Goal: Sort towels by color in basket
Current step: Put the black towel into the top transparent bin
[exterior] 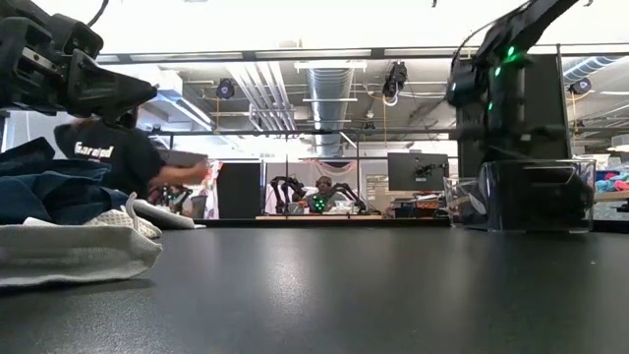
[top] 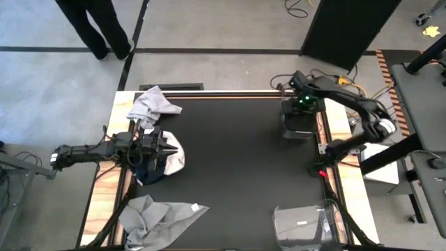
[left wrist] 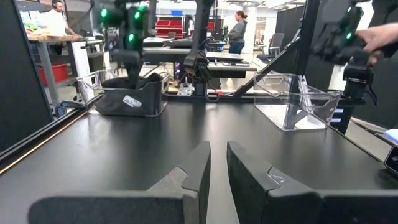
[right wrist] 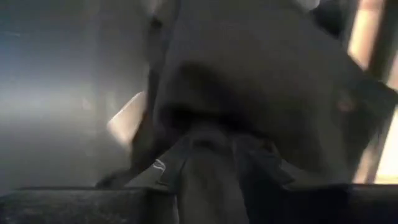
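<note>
High view: we judge the step in hand to be the drop of a dark cloth. The right gripper (top: 300, 115) reaches down into the clear plastic bin (top: 286, 132) at the tabletop's far right edge, which looks dark inside. The right wrist view shows dark fabric pressed close around it, but whether it grips that cloth or has let go we cannot tell.

The left gripper (top: 166, 148) hovers over the heap of dark navy and white soft towels (top: 174, 162) by the left edge. Its own view shows its fingers (left wrist: 196, 171) all but closed, only a thin slit between them, with nothing in it.

A crumpled light grey towel (top: 153, 104) lies at the far left corner, another light grey towel (top: 162, 215) at the near left corner, and a second clear plastic bin (top: 279, 224) stands at the near right corner.

Next, we think, the right arm must lift clear of the bin, and the left must open and descend onto one towel only.
</note>
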